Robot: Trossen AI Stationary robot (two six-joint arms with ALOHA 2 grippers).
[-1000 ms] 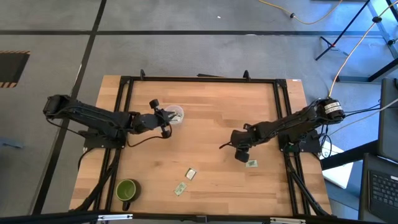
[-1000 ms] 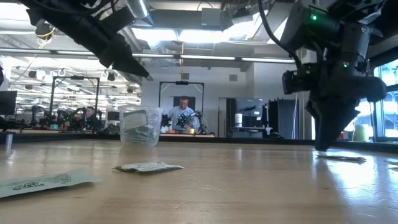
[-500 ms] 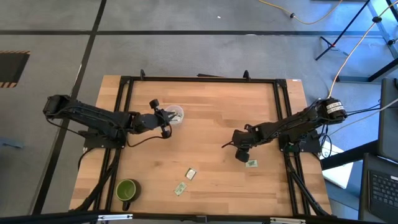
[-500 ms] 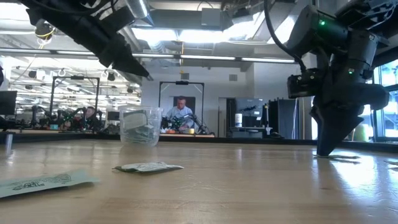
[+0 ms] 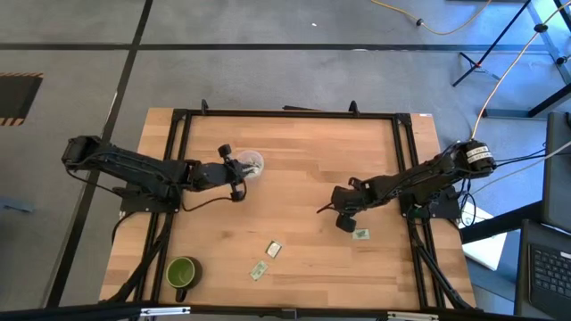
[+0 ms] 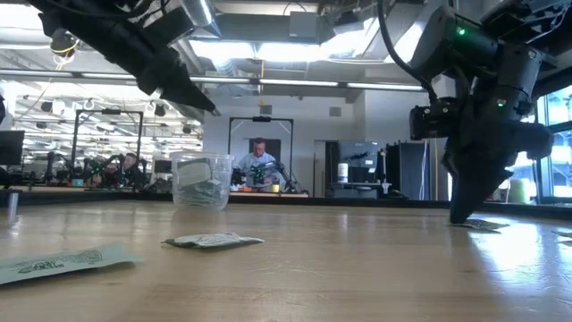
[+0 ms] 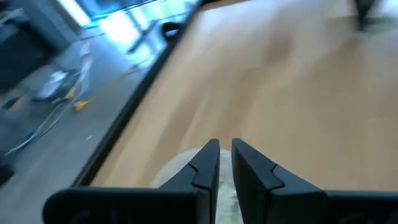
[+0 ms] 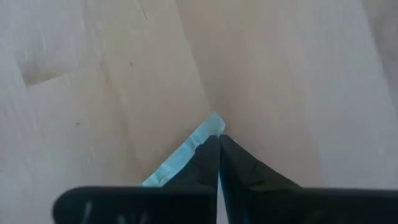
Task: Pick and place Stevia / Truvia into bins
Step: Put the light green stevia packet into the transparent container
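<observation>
The clear plastic cup [image 5: 255, 163] stands upright on its base at the table's far left, with several green-and-white sachets inside [image 6: 200, 191]. My left gripper [image 5: 240, 168] hovers just above the cup's rim [image 7: 176, 169], shut and holding nothing. My right gripper [image 5: 346, 223] is down at the table near the right edge, shut on one sachet [image 5: 360, 234]. Two more sachets [image 5: 274, 249] [image 5: 259, 269] lie flat near the front middle. My right gripper [image 8: 218, 142] pinches the sachet at one corner [image 8: 212, 124] between its two shut fingertips. The fingers come from above, pointing down. The sachet's strip [image 8: 177, 163] runs out beside one finger, and the rest of it [image 6: 481, 224] lies on the table.
An opaque green mug [image 5: 182, 273] stands at the near left corner. A black frame rail [image 5: 285, 113] runs round the table. Bare wood lies between the two arms. A person [image 6: 261, 165] sits far behind the table in the room.
My right gripper has swayed slightly toward the table's right edge and back while staying low at the table, and the sachet now sits closer against its tips. The left arm has kept still over the cup.
</observation>
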